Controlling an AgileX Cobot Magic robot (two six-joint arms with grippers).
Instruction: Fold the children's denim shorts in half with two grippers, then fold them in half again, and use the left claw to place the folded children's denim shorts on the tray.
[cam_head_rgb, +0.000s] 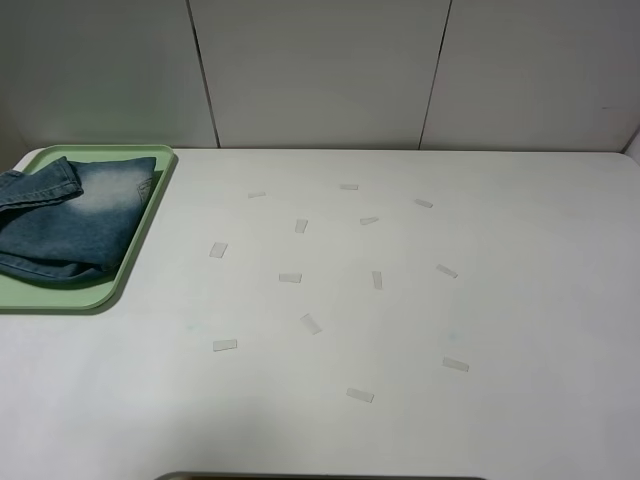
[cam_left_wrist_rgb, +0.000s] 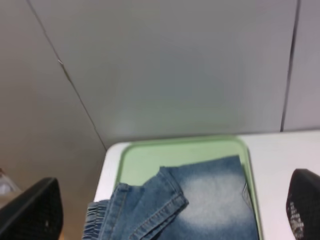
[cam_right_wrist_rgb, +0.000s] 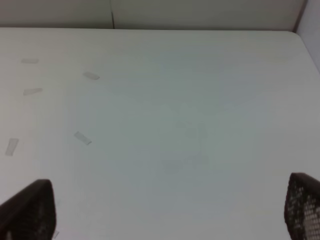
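**A:** ok so where are the denim shorts (cam_head_rgb: 70, 215) sitting right now? Overhead cam shows no arms at all.

**B:** they're folded up on the pale green tray (cam_head_rgb: 128, 275), far back-left corner of the white table (cam_head_rgb: 400, 420). The bundle hangs off the tray's left side, out of the overhead shot. You can see a hemmed leg edge folded over the top and a pale faded patch facing up.

**A:** and the left gripper (cam_left_wrist_rgb: 172, 212)?

**B:** wrist cam shows both of its fingertips (cam_left_wrist_rgb: 35, 212), black, textured pads, one at each lower corner of the picture. Jaws spread wide, nothing between them but air. The shorts (cam_left_wrist_rgb: 200, 205) and tray (cam_left_wrist_rgb: 150, 157) sit ahead of the jaws, in line with the gap and a bit toward one finger, clearly lower than the tips. Not touching. The grey panelled wall (cam_left_wrist_rgb: 175, 65) is straight beyond the tray.

**A:** right gripper (cam_right_wrist_rgb: 170, 207) holding anything?

**B:** nope. Same deal, its two dark fingertips (cam_right_wrist_rgb: 27, 212) are far apart at the picture's lower corners, jaws spread, empty. Between and ahead of them is just bare tabletop, with a few strips of clear tape (cam_right_wrist_rgb: 82, 138) off toward one finger's side. The shorts aren't in that view at all.

**A:** anything else on the table?

**B:** just more of those tape strips (cam_head_rgb: 310, 323) scattered over the middle, well apart from the tray.
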